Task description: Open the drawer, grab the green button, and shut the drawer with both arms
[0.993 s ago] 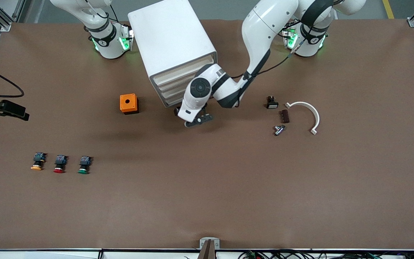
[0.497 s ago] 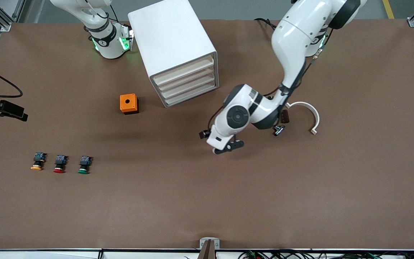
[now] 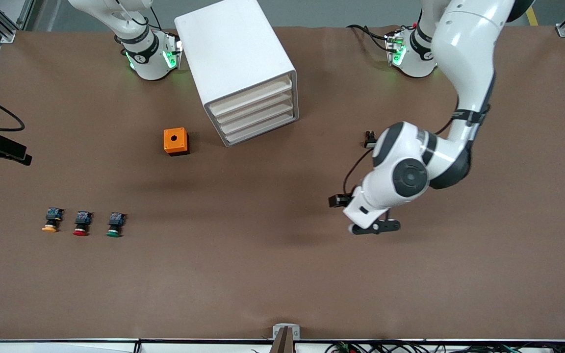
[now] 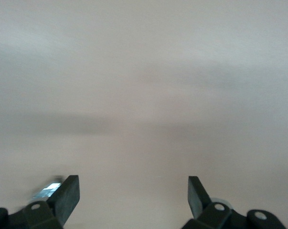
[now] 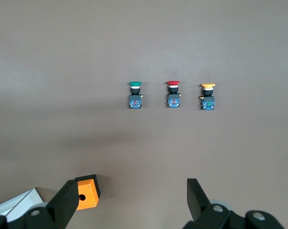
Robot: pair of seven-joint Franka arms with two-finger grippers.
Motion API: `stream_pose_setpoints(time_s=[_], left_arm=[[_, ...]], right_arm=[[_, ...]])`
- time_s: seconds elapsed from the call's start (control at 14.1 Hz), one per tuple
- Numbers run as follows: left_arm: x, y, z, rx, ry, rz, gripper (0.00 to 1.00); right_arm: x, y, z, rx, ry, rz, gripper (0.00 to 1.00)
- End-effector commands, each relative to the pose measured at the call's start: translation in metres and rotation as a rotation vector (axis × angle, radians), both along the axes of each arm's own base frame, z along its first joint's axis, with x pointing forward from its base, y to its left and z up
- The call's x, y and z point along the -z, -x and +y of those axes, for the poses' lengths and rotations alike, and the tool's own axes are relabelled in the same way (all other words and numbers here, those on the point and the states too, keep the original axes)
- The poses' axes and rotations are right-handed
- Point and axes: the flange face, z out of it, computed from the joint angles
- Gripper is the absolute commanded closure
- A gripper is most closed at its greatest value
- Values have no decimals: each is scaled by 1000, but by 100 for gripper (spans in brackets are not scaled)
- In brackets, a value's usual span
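The white cabinet (image 3: 236, 54) stands at the back of the table; all of its cream-fronted drawers (image 3: 255, 112) are shut. The green-capped button (image 3: 114, 225) lies on the table near the right arm's end, beside a red-capped (image 3: 81, 224) and an orange-capped one (image 3: 52, 220). It also shows in the right wrist view (image 5: 134, 94). My left gripper (image 3: 375, 227) is open and empty over bare table, well away from the cabinet; in its own view (image 4: 133, 191) a small shiny part shows by the left finger. My right gripper (image 5: 134, 191) is open and empty, high above the table; in the front view its fingers show at the far left edge.
An orange box (image 3: 176, 141) with a round hole sits on the table beside the cabinet, toward the right arm's end; it also shows in the right wrist view (image 5: 86, 192). A small black part (image 3: 370, 139) peeks out beside the left arm's wrist.
My left arm has swung away from the cabinet's drawer fronts toward its own end of the table and now covers the small parts there. The drawers stay shut.
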Motion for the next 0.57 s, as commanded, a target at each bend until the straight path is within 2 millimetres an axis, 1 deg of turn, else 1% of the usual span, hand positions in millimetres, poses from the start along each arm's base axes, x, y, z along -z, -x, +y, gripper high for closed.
stream_pose_setpoints(time_s=[0.0, 0.07, 0.21, 0.28, 0.35, 0.5], left_arm=[[-32, -13, 49, 92, -26, -9, 0], [-44, -18, 66, 116, -26, -31, 0], [-57, -21, 85, 136, -54, -42, 0], [-71, -21, 95, 140, -85, -60, 0], [-78, -18, 97, 148, -104, -59, 0], [-105, -11, 104, 161, -122, -62, 0]], right_arm=[[-5, -1, -2, -5, 12, 3, 0], [-5, -1, -2, -4, 12, 3, 0], [-5, -1, -5, 1, 13, 3, 0], [-5, -1, -5, 0, 13, 3, 0], [-5, -1, -3, -4, 11, 3, 0], [-5, -1, -2, -4, 12, 3, 0]])
